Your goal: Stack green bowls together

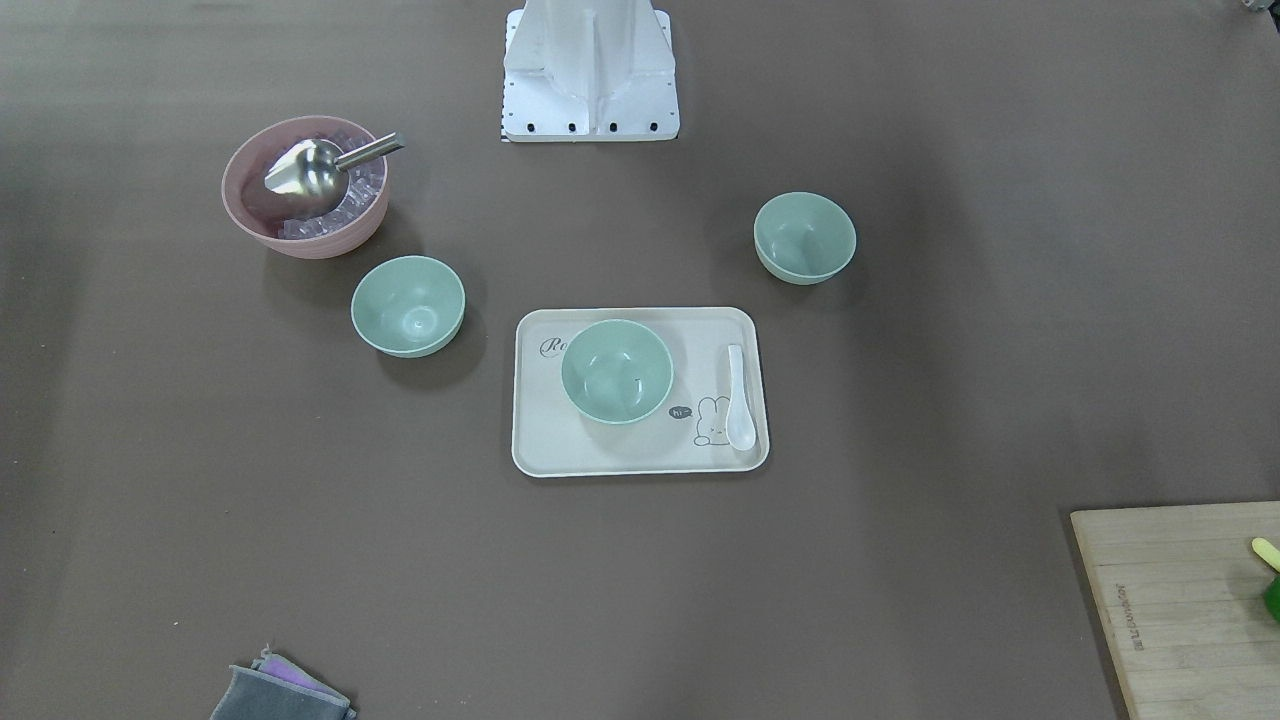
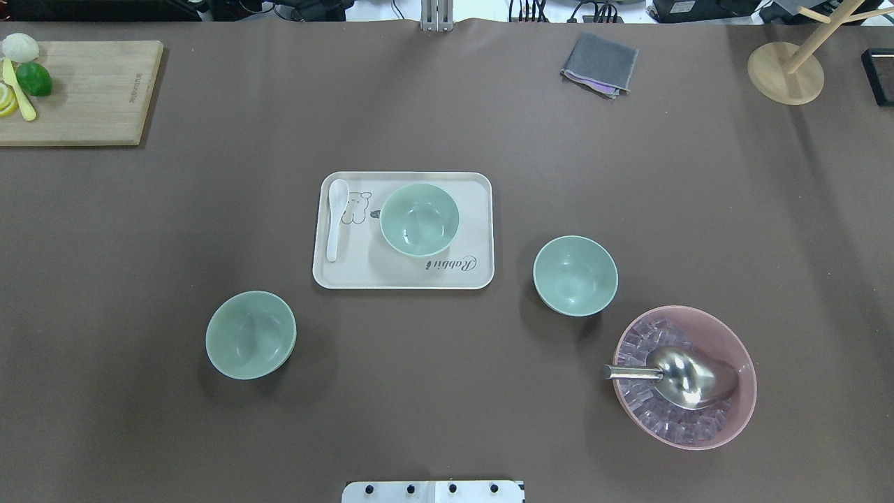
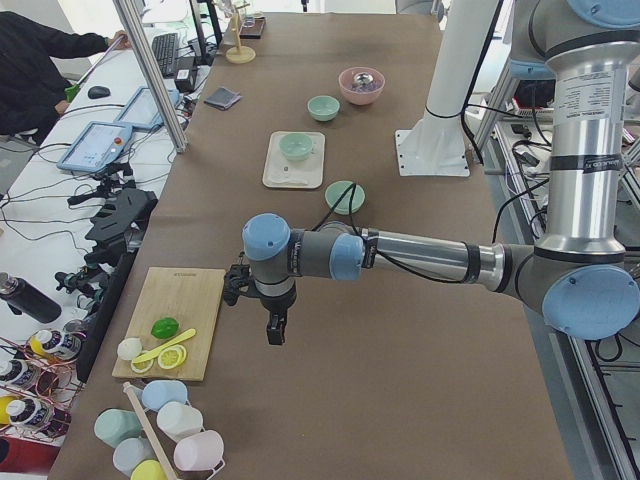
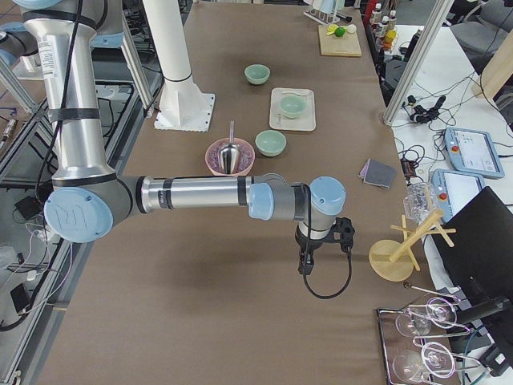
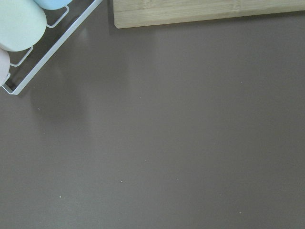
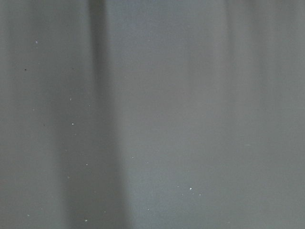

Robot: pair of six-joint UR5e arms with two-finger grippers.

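Three pale mint-green bowls stand upright and apart. One bowl sits on the cream tray. One bowl stands to the tray's right, and one bowl stands at the front left. In the front-facing view they show as the tray bowl, a left bowl and a right bowl. My left gripper hangs beside the cutting board, far from the bowls. My right gripper hangs near the wooden stand at the other end. I cannot tell whether either is open or shut.
A pink bowl with ice cubes and a metal scoop stands near the right bowl. A white spoon lies on the tray. A cutting board with lime, a grey cloth and a wooden stand sit at the far edge.
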